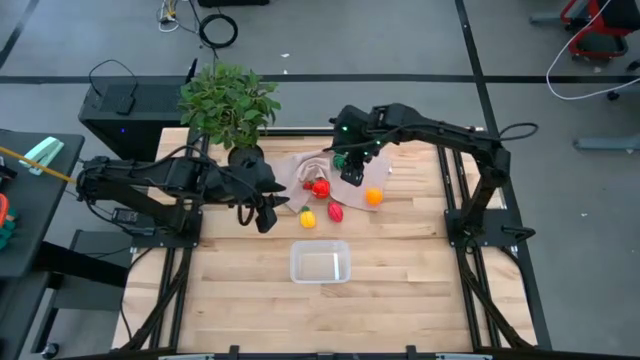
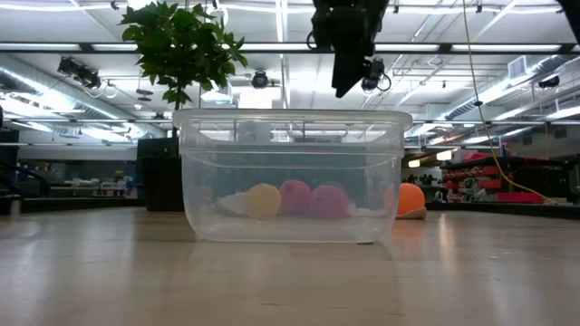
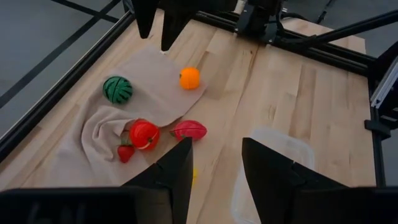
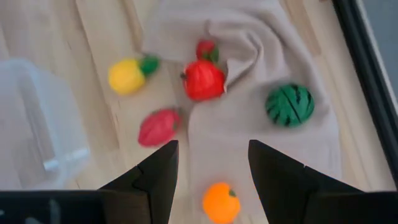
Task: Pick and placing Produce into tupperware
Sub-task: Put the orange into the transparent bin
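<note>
The clear tupperware [image 1: 320,262] stands empty on the wood near the table's middle. Beyond it lie a yellow piece [image 1: 307,218] and a pink-red piece [image 1: 335,211] on the wood. On the beige cloth rest a red tomato [image 1: 320,187], a small strawberry [image 4: 206,48], a dark green striped melon [image 4: 290,104] and an orange piece. My right gripper [image 4: 214,168] hovers open above the cloth. My left gripper [image 3: 217,168] is open, in the air left of the yellow piece.
A leafy potted plant [image 1: 230,105] stands at the far left corner of the table, behind my left arm. The beige cloth [image 1: 300,168] lies rumpled at the far middle. Bare wood surrounds the tupperware [image 2: 290,177] on its left, right and near sides.
</note>
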`<state>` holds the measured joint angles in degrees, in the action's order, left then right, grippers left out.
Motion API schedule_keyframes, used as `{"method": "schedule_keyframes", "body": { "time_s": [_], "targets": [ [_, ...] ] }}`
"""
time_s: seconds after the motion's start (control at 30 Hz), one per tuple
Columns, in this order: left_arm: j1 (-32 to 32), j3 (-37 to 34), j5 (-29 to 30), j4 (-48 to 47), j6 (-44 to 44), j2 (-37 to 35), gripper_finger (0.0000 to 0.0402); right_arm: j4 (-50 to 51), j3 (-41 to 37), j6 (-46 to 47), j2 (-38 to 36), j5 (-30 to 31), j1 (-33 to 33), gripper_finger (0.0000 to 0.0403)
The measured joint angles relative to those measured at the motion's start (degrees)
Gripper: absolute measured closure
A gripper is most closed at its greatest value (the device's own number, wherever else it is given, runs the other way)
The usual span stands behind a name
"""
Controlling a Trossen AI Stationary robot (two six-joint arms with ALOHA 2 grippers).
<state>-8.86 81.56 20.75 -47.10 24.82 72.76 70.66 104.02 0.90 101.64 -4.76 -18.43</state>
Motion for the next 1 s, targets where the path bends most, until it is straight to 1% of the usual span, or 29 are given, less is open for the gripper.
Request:
{"method": "schedule_keyframes", "body": {
  "time_s": [0.17, 0.23, 0.37, 0.47, 0.57, 0.7, 0.9, 1.0],
  "targets": [
    [0.0, 0.0, 0.0, -0.1, 0.0, 0.0, 0.0261, 5.3, -0.5, -2.8, 2.1, 0.5, -0.4, 0.0202],
    [0.0, 0.0, 0.0, -0.1, 0.0, 0.0, 0.0264, 7.3, -0.9, -4.3, 3.3, 1.5, -0.2, 0.0202],
    [0.0, 0.0, 0.0, -0.2, 0.0, 0.0, 0.0262, 7.8, -2.6, -5.8, 4.2, 2.2, -0.2, 0.0202],
    [0.0, 0.0, 0.0, -0.4, 0.0, 0.0, 0.0257, 7.7, -3.8, -4.5, 4.7, 3.6, -0.3, 0.0202],
    [0.0, 0.0, 0.0, -0.4, 0.0, 0.0, 0.0253, 7.4, -5.9, -0.2, 4.6, 4.9, -0.8, 0.0202],
    [0.0, 0.0, 0.0, -0.4, 0.0, 0.0, 0.0251, 6.6, -11.1, 9.9, 4.4, 5.0, -1.6, 0.0202],
    [0.0, 0.0, 0.0, -0.4, 0.0, 0.0, 0.0261, 2.7, -19.7, 23.5, 4.4, 5.2, -1.3, 0.0202],
    [0.0, 0.0, 0.0, -0.4, 0.0, 0.0, 0.0264, 1.4, -22.3, 28.3, 4.4, 7.9, -1.3, 0.0202]
  ]
}}
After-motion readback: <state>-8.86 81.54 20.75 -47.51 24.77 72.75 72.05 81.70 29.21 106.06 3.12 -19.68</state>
